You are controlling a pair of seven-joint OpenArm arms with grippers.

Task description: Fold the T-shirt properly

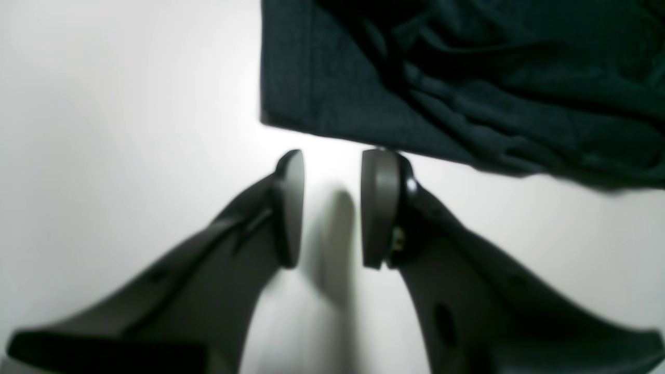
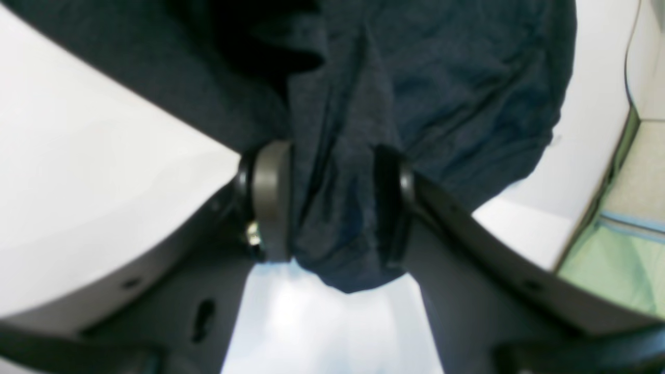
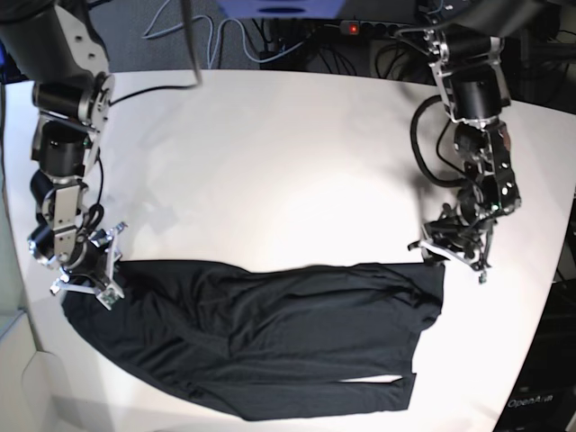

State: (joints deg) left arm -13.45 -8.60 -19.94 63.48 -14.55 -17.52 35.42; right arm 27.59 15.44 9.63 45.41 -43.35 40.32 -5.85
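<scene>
The T-shirt [image 3: 261,337] lies spread on the desk [image 3: 270,171]. My right pincer [image 2: 332,202] is closing on a bunched fold at its edge. My left pincer [image 1: 332,208] hangs released beside the opposite corner. The fabric looks thin, limp and light; grip it at corners.

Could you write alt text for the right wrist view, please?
The right gripper has a fold of the dark T-shirt bunched between its two fingers, just above the white table. A green surface shows at the right edge.
</scene>
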